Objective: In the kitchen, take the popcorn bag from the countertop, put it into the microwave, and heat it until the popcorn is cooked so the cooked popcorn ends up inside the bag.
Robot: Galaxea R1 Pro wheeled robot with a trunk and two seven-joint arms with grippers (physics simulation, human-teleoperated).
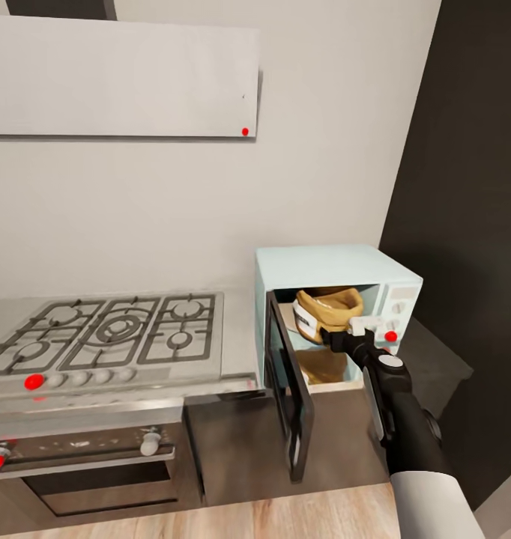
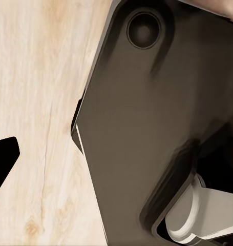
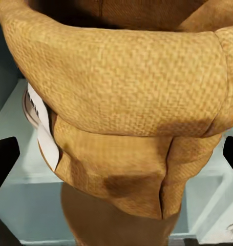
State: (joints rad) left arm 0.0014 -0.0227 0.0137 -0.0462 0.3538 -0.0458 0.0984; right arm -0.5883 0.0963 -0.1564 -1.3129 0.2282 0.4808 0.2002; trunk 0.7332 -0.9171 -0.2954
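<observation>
The one small tan-brown crumpled paper popcorn bag (image 1: 329,308) with a white label is already inside the one pale mint-white boxy microwave (image 1: 338,263). The right pincer (image 1: 358,327) reaches in at the bag, but whether it grips the bag I cannot tell. The dark glass microwave door (image 1: 288,389) stands open. Left to do, I judge: release, close the door, start heating. The left pincer's (image 2: 3,159) opening I cannot tell.
</observation>
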